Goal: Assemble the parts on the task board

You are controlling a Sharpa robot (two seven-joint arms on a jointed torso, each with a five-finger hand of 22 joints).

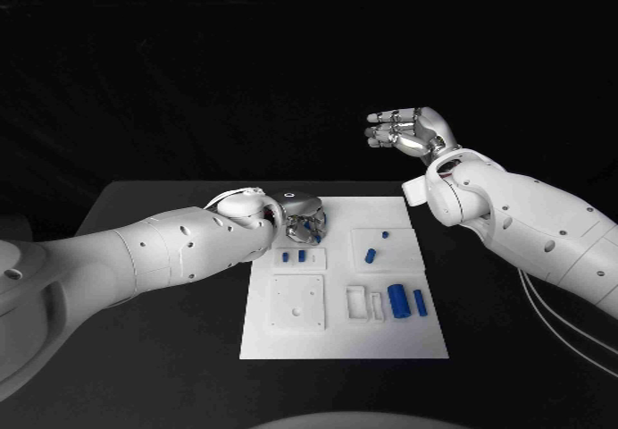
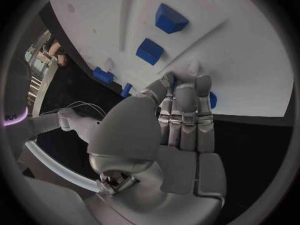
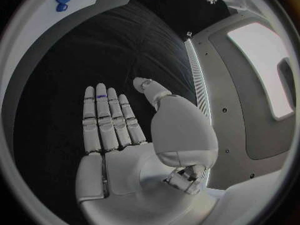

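left robot hand (image 1: pixel 304 220): fingers down on the white board's (image 1: pixel 387 344) far left part, gripping a blue piece | right robot hand (image 1: pixel 410 130): raised beyond the table (image 1: pixel 154 201), fingers apart, holding nothing | blue parts (image 1: pixel 403 301): lying in the board's recesses

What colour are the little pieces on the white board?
Blue. The parts on the task board show best in the head view.

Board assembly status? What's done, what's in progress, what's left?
Early. Nothing looks clearly finished: blue parts lie loose on the task board. In hand: the left hand is down over the board's far-left area, fingers on it; it grips a blue piece. The right hand is raised off the board, holding nothing.
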